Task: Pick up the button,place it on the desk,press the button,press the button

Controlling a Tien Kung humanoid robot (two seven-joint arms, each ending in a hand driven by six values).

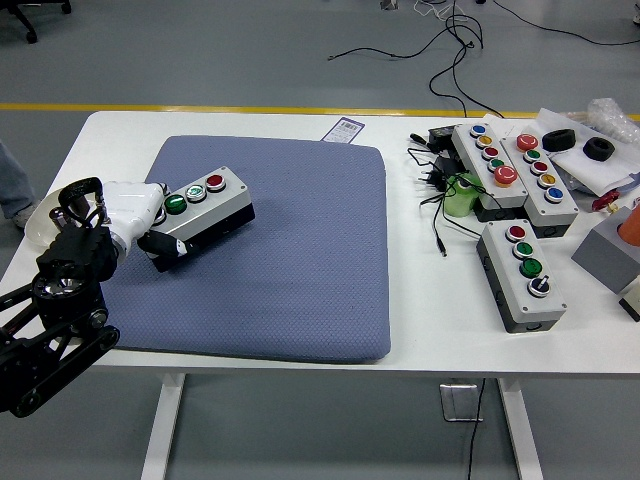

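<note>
A grey button box with green, green and red buttons on a black base is held up over the blue mat, near the mat's left side. My left hand, white-gloved on a black arm, grasps the box's left end, thumb under its near edge. The right arm is out of view.
A white dish with small metal parts sits at the table's left edge, partly behind my arm. Several other button boxes, cables, a green object and black rings crowd the table's right side.
</note>
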